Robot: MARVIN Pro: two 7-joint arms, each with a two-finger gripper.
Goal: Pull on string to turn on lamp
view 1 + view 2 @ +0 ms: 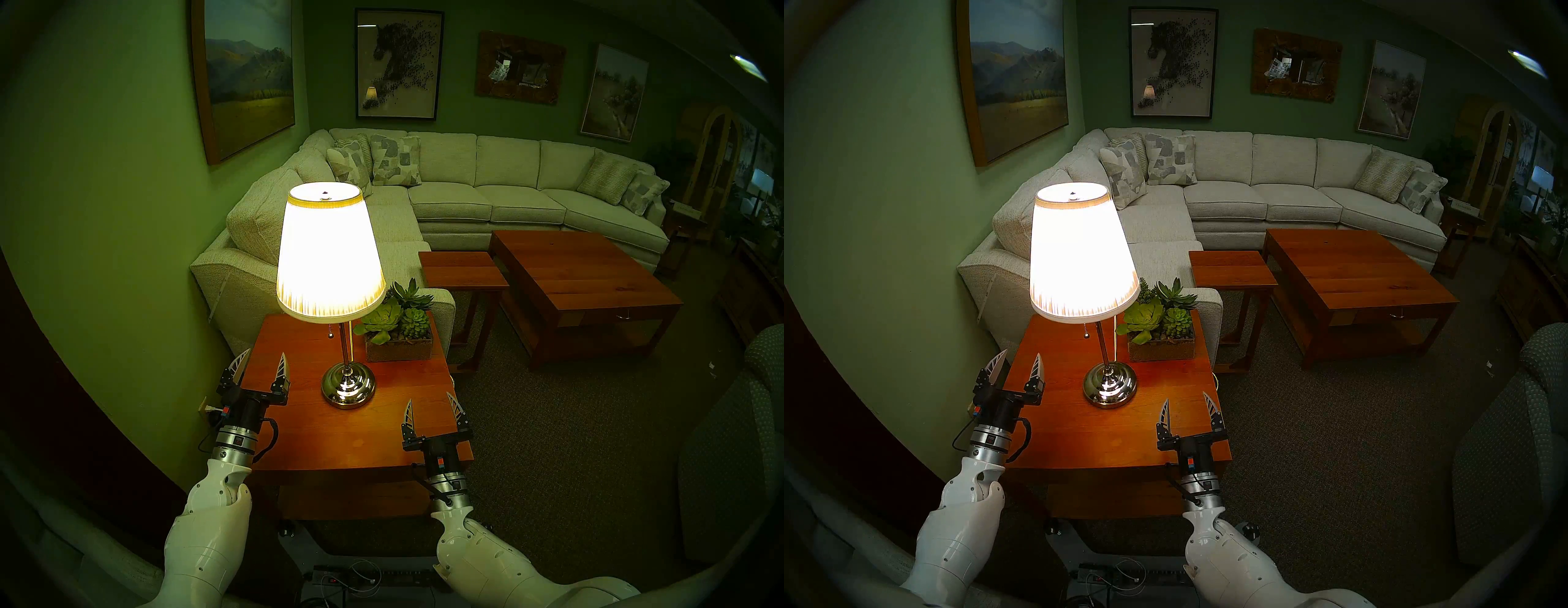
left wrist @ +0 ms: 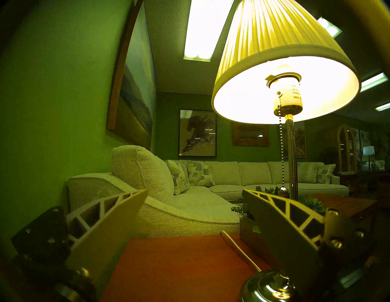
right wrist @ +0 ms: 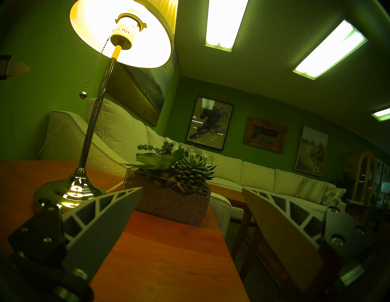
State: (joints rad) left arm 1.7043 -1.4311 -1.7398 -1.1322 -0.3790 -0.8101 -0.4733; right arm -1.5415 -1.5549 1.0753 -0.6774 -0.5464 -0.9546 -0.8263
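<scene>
While the lamp (image 1: 331, 250) is seen glowing at the centre of the head view, its task is judged already met, so any further pull is only a supposition. The string (image 1: 329, 330) is hung straight down from under the shade, its long axis vertical, with its knob ended just left of the chrome pole and well above the tabletop (image 1: 352, 429). It is placed up and to the right of the left pincer (image 1: 260, 362), which is shown at lower left of the frame, spread wide and holding nothing. In the left wrist view the knob (image 2: 283, 191) is seen just above the right-hand finger. The right pincer (image 1: 432, 408), likewise spread and empty, is set lower right, farther off. The left arm is judged the nearer.
</scene>
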